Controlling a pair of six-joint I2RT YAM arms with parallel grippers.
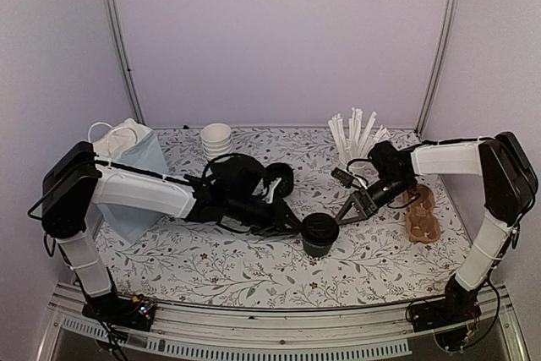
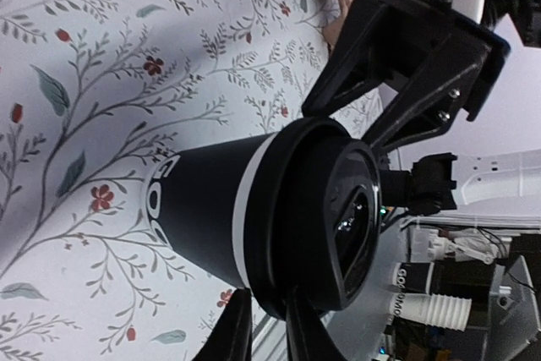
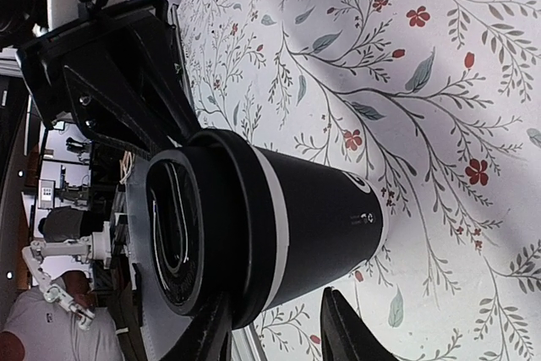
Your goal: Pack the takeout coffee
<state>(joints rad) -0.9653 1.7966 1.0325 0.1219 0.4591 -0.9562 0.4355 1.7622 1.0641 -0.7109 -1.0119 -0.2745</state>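
The takeout coffee (image 1: 320,234), a black paper cup with a whitish band under its black lid, stands upright on the floral table at centre front. My left gripper (image 1: 293,224) reaches it from the left. In the left wrist view its jaws (image 2: 266,327) stand close together with the bottom edge of the lid's rim between them, against the cup (image 2: 203,209). My right gripper (image 1: 343,215) is at the cup's right side. In the right wrist view it (image 3: 279,331) is open, one finger (image 3: 211,331) by the lid, the other beside the wall of the cup (image 3: 321,209).
A brown cardboard carrier (image 1: 420,213) lies at the right. A white cup of wrapped straws (image 1: 355,137) and a stack of whitish cups (image 1: 216,139) stand at the back. A blue and white bag (image 1: 135,162) lies at the left. A black round object (image 1: 280,177) sits behind the left arm.
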